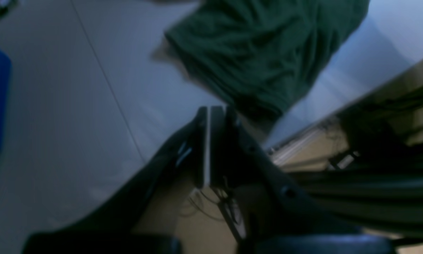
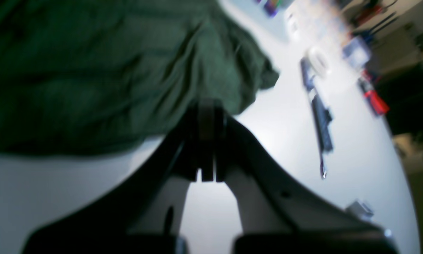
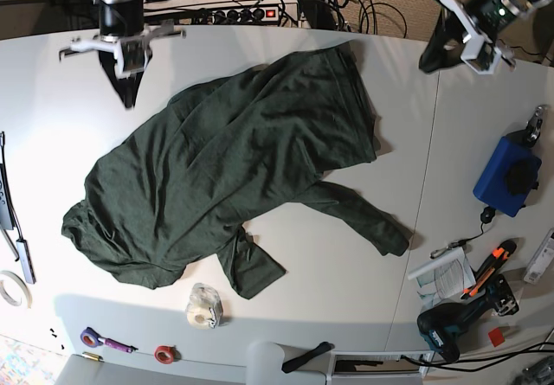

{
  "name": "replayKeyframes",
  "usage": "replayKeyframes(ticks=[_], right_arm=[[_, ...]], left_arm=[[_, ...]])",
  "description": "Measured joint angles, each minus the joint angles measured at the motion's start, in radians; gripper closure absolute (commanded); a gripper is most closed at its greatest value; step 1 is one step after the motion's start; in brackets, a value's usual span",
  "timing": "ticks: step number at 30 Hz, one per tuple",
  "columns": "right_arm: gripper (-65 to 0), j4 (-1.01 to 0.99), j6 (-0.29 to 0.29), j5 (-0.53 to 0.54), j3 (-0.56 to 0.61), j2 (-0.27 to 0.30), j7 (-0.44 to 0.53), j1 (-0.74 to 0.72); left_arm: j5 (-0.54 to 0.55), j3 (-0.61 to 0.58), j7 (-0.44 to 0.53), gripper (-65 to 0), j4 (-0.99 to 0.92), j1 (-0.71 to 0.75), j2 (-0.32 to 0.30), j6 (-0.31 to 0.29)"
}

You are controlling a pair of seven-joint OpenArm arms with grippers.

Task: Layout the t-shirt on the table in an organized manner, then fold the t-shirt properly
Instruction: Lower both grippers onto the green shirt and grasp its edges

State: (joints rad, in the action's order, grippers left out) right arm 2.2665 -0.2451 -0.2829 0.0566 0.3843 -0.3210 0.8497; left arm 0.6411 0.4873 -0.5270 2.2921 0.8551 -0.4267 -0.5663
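T-shirt: the t-shirt (image 3: 225, 177) lies spread and wrinkled across the middle of the table (image 3: 346, 272), its body running on a slant from the far right corner of the cloth down to the near left; one sleeve reaches out to the near right, another flap points toward the near edge
Table: white, with a thin seam line passing to the right of the t-shirt
Left gripper: the left gripper (image 1: 215, 113) hangs above the table off the far right corner of the t-shirt, apart from the cloth; its jaws are pressed together with nothing between them; in the left wrist view the shirt's hem lies just beyond the fingertips
Right gripper: the right gripper (image 2: 207, 106) hangs above the table off the far left side of the t-shirt, jaws clenched flat on each other and empty; in the right wrist view the green cloth fills the area just past the tips, but whether the tips touch it cannot be told through the blur
Tape roll: a clear tape roll (image 3: 204, 305) stands just near of the t-shirt's lower flap
Blue box: a blue box (image 3: 507, 176) sits well to the right of the t-shirt, past the seam
Drill: a drill (image 3: 459, 316) lies near the table edge, right of the sleeve
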Motion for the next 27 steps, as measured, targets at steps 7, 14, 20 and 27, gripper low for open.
replayKeyframes(ticks=[7,14,20,27], right_arm=[[-8.3,0.000,0.195,0.026,-0.077,0.000,-0.044,-0.155],[-17.9,-0.167,0.156,0.074,-0.150,-0.002,-0.048,-0.299],[-17.9,-0.319,0.113,0.055,-0.152,-0.003,-0.006,-0.430],[-18.6,-0.500,0.306,0.124,-0.148,-0.003,-0.009,-0.618]], left_arm=[[0.000,-0.045,0.004,-14.5,-0.008,-0.106,0.003,0.000],[-0.030,-0.148,0.072,-14.5,-0.018,-0.205,0.097,-0.004],[-0.246,-0.354,0.103,-14.5,-0.097,-0.332,0.105,0.023],[-0.395,-0.459,0.161,-15.4,-0.352,-0.566,0.160,0.061]])
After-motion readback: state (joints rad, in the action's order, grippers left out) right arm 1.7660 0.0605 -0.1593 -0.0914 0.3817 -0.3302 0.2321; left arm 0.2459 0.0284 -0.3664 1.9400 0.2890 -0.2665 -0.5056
